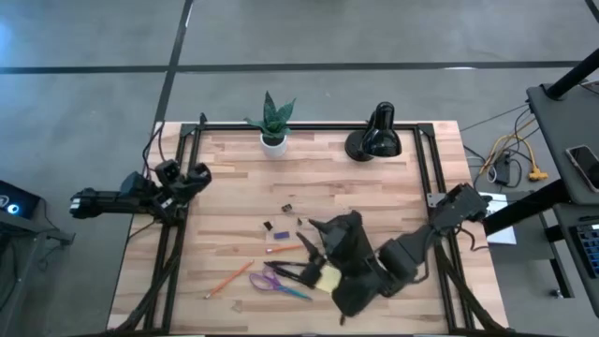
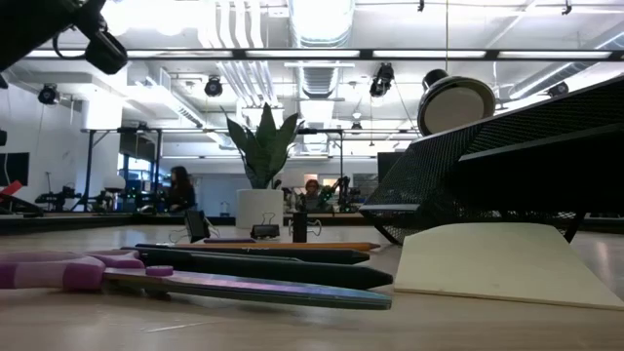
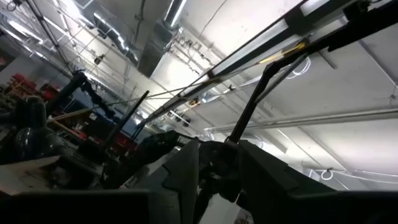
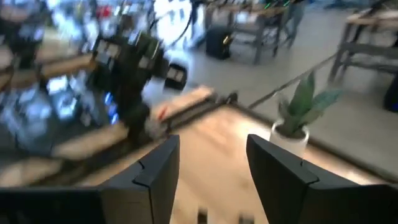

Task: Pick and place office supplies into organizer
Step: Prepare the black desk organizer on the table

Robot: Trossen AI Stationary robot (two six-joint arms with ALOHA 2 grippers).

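The organizer, a dark mesh-walled box, stands at the table's near middle and fills the right of the low view. Left of it lie purple-handled scissors, a yellow sticky pad, black pens, orange pencils and small dark clips. The low view shows the scissors, pens and pad flat on the wood. My right gripper is open and empty, raised above the table by the organizer and facing the far left. My left gripper waits at the table's left edge.
A potted green plant and a black desk lamp stand along the far edge. A black frame rail runs around the table. People show in the room beyond the table.
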